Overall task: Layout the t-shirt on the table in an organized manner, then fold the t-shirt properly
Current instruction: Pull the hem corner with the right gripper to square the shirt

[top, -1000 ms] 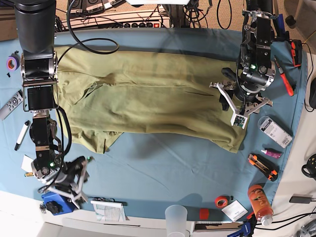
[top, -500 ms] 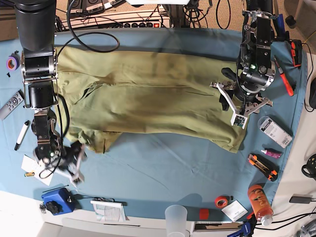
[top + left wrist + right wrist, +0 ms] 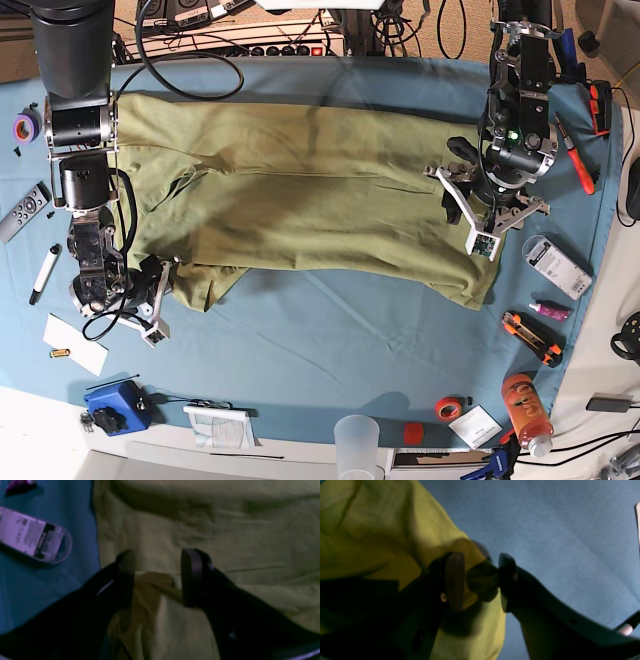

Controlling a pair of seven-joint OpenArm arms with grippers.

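Across the tabletop (image 3: 330,330) lies the t-shirt (image 3: 300,195), partly spread. Right end effector (image 3: 480,580) stands apart around a shirt corner; left end effector (image 3: 156,577) gapes above the fabric.

Black arms with silver brackets, green lights, looping black cables.

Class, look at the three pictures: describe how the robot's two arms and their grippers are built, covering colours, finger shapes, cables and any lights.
Both arms are black and silver-grey, built from stacked cylindrical segments, with black cables looping alongside. The left gripper has a white bracket frame and a green light on the wrist above it. The right gripper also has white brackets and a green light. Close up, the fingers are dark with flat oval pads.
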